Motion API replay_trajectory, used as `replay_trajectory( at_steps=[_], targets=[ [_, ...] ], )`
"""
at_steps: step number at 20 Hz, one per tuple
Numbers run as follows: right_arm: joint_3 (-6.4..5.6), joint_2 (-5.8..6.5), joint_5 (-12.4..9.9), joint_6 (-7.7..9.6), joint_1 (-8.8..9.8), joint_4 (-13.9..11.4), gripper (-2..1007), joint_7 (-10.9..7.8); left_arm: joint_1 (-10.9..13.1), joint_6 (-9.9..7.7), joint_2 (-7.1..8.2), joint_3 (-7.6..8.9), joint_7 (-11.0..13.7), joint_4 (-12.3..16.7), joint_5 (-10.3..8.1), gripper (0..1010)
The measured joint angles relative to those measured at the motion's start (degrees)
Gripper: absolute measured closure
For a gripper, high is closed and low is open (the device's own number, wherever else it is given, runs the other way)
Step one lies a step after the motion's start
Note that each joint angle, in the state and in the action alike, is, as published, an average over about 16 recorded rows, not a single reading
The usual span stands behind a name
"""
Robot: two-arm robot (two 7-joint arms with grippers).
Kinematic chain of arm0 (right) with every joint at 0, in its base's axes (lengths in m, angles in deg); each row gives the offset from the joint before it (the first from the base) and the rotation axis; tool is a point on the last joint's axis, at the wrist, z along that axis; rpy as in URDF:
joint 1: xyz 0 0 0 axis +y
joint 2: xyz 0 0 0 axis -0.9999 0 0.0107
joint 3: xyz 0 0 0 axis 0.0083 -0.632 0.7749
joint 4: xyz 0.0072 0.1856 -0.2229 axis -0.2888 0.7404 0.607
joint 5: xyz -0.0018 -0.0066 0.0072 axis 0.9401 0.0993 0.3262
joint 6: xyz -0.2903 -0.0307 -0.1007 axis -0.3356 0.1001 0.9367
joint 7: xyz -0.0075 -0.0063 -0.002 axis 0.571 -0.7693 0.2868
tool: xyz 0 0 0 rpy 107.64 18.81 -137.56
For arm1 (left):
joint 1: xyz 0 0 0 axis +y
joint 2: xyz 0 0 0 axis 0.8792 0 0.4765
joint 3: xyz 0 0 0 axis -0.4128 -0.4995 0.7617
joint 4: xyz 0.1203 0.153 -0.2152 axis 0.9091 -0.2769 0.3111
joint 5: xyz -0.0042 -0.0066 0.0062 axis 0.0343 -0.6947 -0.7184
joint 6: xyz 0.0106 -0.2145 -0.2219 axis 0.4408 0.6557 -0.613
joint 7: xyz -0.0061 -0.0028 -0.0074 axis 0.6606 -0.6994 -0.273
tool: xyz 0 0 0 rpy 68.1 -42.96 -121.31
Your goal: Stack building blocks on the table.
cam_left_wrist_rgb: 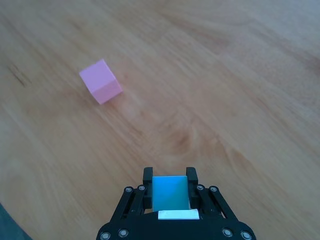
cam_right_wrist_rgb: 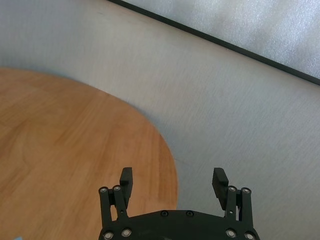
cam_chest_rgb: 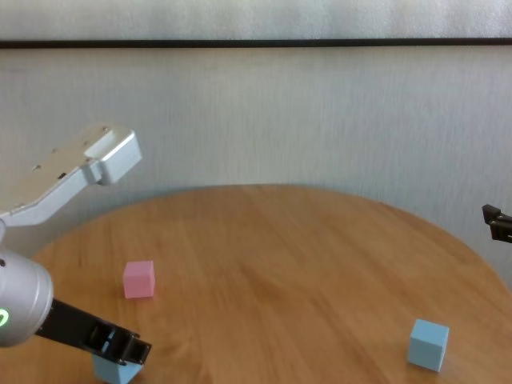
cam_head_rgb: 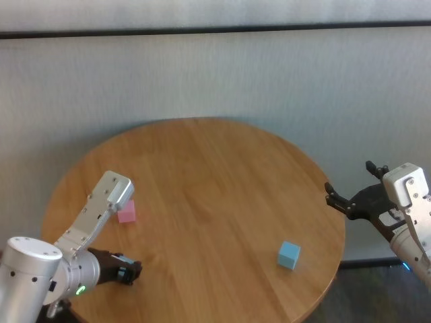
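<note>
My left gripper [cam_head_rgb: 126,272] is shut on a light blue cube [cam_left_wrist_rgb: 170,194], low over the near left part of the round wooden table [cam_head_rgb: 202,168]. The chest view shows this gripper [cam_chest_rgb: 122,350] with the cube [cam_chest_rgb: 110,371] under it. The pink cube [cam_head_rgb: 126,212] sits on the table a little beyond the left gripper; it also shows in the left wrist view [cam_left_wrist_rgb: 100,81] and the chest view [cam_chest_rgb: 138,279]. The second light blue cube [cam_head_rgb: 289,255] sits alone at the near right, also in the chest view [cam_chest_rgb: 428,345]. My right gripper [cam_head_rgb: 349,183] is open and empty, off the table's right edge.
A pale grey wall with a dark horizontal strip [cam_head_rgb: 215,30] stands behind the table. The table's right edge [cam_right_wrist_rgb: 170,165] runs just under the right gripper [cam_right_wrist_rgb: 173,177]. Bare wood lies between the pink cube and the right blue cube.
</note>
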Motion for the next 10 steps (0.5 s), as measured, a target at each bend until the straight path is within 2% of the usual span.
replay_trajectory(
  at_steps=[5,10],
  targets=[
    [0.00,0.00,0.00,0.00,0.00,0.00,0,0.00,-0.39,2.82,1.28,-1.03,2.13,0.12,1.18,610],
    [0.00,0.00,0.00,0.00,0.00,0.00,0,0.00,-2.07,5.95,2.71,-2.84,5.08,-0.62,2.76,610]
  ],
)
